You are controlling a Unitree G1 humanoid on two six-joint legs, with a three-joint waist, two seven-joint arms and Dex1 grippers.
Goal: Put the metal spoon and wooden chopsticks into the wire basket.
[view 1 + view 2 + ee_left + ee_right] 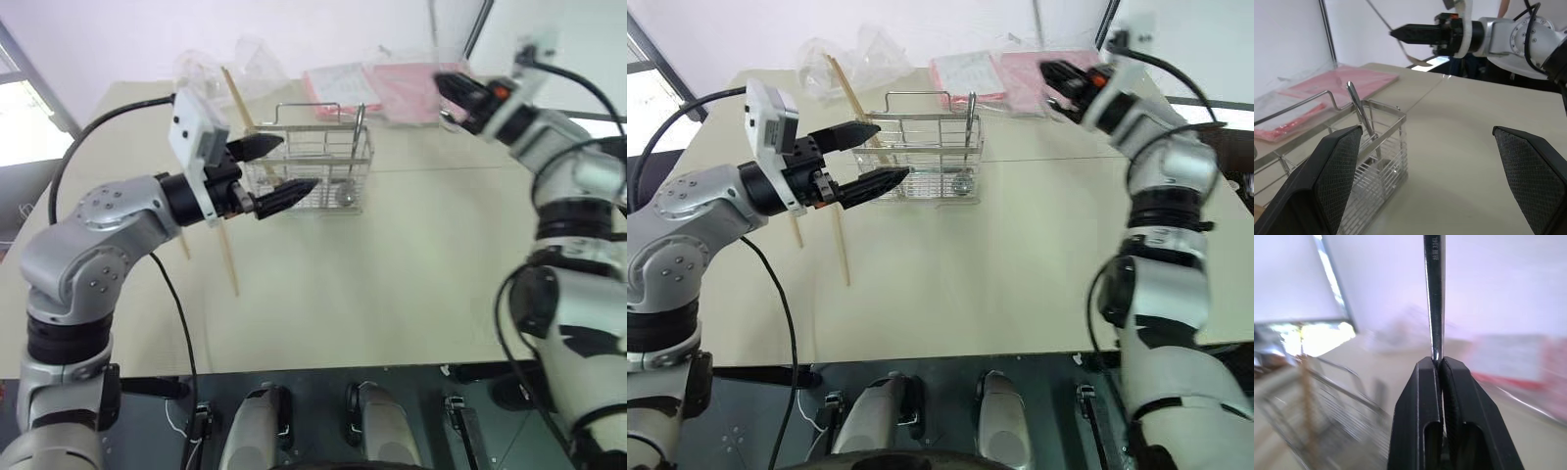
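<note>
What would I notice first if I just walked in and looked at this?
Probably the right pincer, up above the far right of the table, pinching a slim metal utensil. Next, the open left pincer at the wire basket mid-table, where a spoon and a chopstick stand.

Before you, the wire basket stands mid-table; plastic bags behind it, chopstick on its left.

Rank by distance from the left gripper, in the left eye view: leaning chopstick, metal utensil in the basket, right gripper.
1. Leaning chopstick, right beside the left gripper.
2. Metal utensil, upright at the basket's right end.
3. Right gripper, far right.
</note>
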